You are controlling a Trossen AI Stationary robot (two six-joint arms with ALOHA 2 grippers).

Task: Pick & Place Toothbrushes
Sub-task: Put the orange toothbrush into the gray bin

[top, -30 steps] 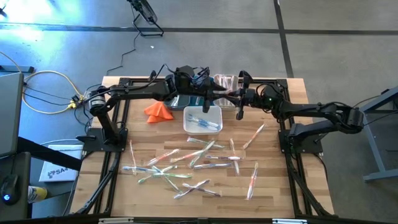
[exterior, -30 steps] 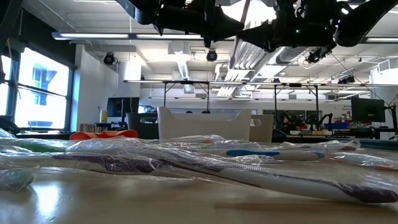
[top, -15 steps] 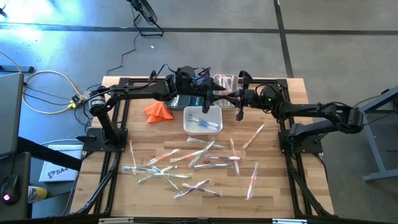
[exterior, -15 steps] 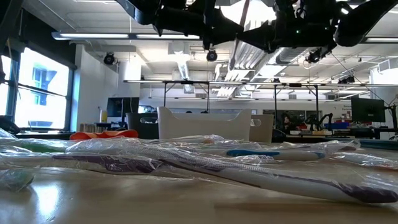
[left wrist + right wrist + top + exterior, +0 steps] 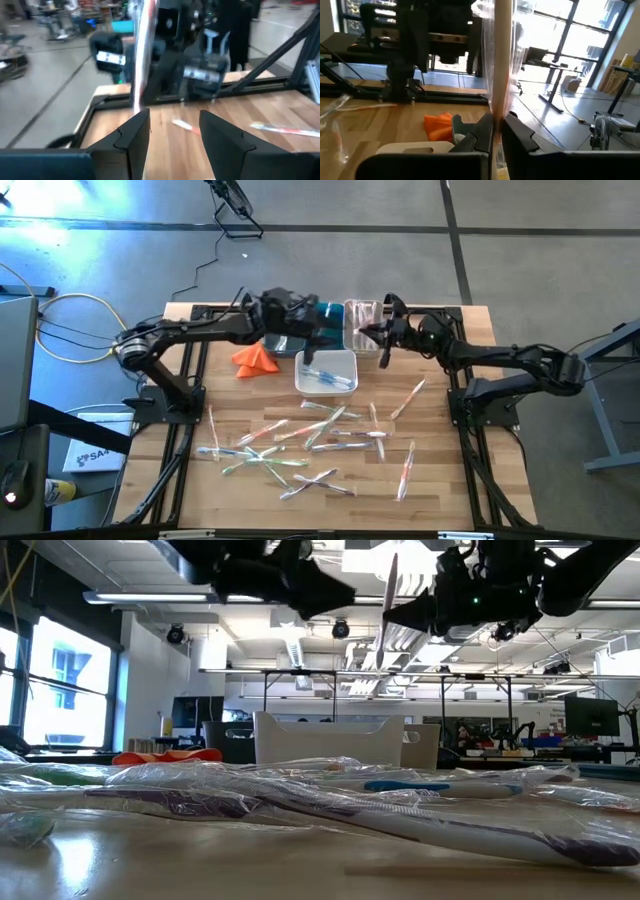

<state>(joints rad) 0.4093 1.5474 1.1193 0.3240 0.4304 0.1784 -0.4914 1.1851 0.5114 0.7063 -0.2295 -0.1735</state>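
My right gripper [image 5: 368, 332] hovers above the table's far edge, behind the white bin [image 5: 345, 360], and is shut on a wrapped toothbrush [image 5: 502, 55] with a whitish handle. The same toothbrush [image 5: 388, 605] stands upright in the low view. My left gripper [image 5: 175, 125] is open, just to the left of it [image 5: 320, 332], and holds nothing. A few toothbrushes [image 5: 325, 376] lie in the bin. Several more toothbrushes [image 5: 300, 442] lie flat, scattered across the middle of the table. My right gripper pinches the toothbrush between its two fingers, near the brush's middle, through the clear wrapper. The fingers lie across the handle. The brush is lifted clear of the table and stands upright above and below the fingers [image 5: 517, 132], with loose wrapper [image 5: 485, 30] around its top.
An orange folded cloth [image 5: 255, 358] lies left of the bin. A dark tray [image 5: 285, 343] sits under my left arm at the far edge. Black frame rails [image 5: 190, 395] run along both table sides. Bare wood [image 5: 450, 480] shows at the near right.
My left arm has swung toward the table's left, and its gripper has drawn away from the toothbrush and from my right gripper. My right gripper has kept the brush upright and barely moved. The toothbrushes on the table and in the bin have stayed put.
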